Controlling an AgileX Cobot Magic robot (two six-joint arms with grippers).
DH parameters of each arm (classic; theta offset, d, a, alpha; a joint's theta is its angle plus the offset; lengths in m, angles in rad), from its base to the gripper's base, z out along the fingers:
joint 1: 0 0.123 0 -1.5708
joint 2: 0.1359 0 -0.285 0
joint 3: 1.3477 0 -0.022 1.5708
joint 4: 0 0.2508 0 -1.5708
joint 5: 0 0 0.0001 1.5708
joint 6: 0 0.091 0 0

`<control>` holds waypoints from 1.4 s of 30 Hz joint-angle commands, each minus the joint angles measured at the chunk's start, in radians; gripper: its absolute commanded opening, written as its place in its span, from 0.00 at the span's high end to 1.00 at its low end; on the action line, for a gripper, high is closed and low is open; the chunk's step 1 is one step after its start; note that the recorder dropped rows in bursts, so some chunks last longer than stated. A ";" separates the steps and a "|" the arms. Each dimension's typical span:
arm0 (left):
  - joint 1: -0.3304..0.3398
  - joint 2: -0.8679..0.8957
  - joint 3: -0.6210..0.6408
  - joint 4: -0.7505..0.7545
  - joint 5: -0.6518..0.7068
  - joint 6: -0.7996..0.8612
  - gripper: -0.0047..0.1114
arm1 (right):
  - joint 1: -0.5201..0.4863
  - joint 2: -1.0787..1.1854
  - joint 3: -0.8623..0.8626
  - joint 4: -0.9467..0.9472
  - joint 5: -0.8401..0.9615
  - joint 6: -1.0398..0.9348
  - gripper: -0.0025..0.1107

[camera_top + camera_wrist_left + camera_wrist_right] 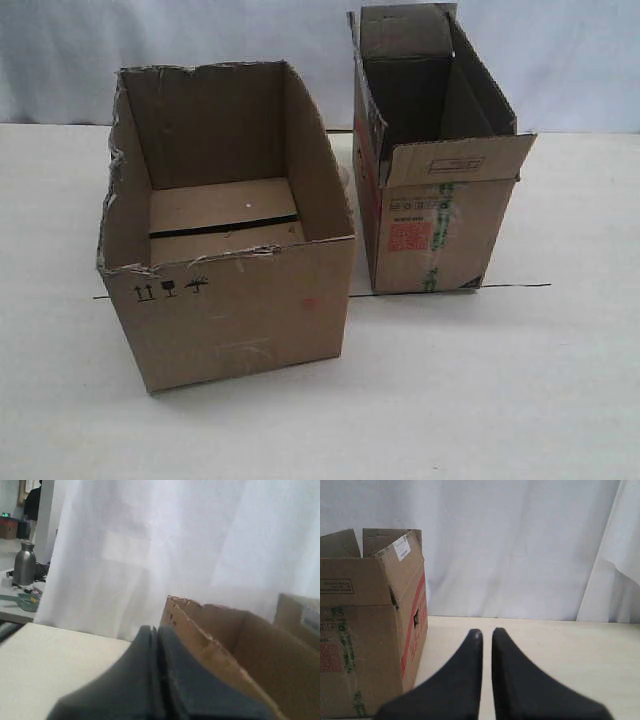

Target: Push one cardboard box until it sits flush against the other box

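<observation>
The cardboard box (230, 300), wide, flapless and torn along its top, stands on the left of the table with small black symbols on its front. The other box (440, 220), taller, with a red label and green-printed tape, stands to its right across a narrow gap. Neither gripper shows in the exterior view. In the left wrist view my left gripper (156, 630) is shut and empty, well short of the cardboard box's (220, 650) ragged rim and not touching it. My right gripper (486, 634) shows a narrow gap holding nothing, with the other box (365, 630) off to one side.
A thin black line (515, 287) runs across the pale table (450, 400) under the boxes. A white curtain (250, 30) hangs behind. The left wrist view shows a metal bottle (24, 562) on a distant desk and the other box's corner (300, 620).
</observation>
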 commanded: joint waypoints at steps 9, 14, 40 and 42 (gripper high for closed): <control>-0.007 -0.002 0.003 -0.399 -0.173 -0.396 0.96 | 0.000 -0.002 0.004 0.004 -0.002 -0.003 0.93; -0.007 -0.002 0.003 -0.421 -0.241 -0.484 0.96 | 0.000 -0.002 0.004 0.004 -0.002 -0.003 0.93; -0.010 0.821 -0.722 -0.214 1.038 0.317 0.96 | 0.000 -0.002 0.004 0.004 -0.002 -0.003 0.93; -0.029 0.833 -0.742 -0.224 1.051 0.337 0.96 | 0.000 -0.002 0.004 0.004 -0.002 -0.003 0.93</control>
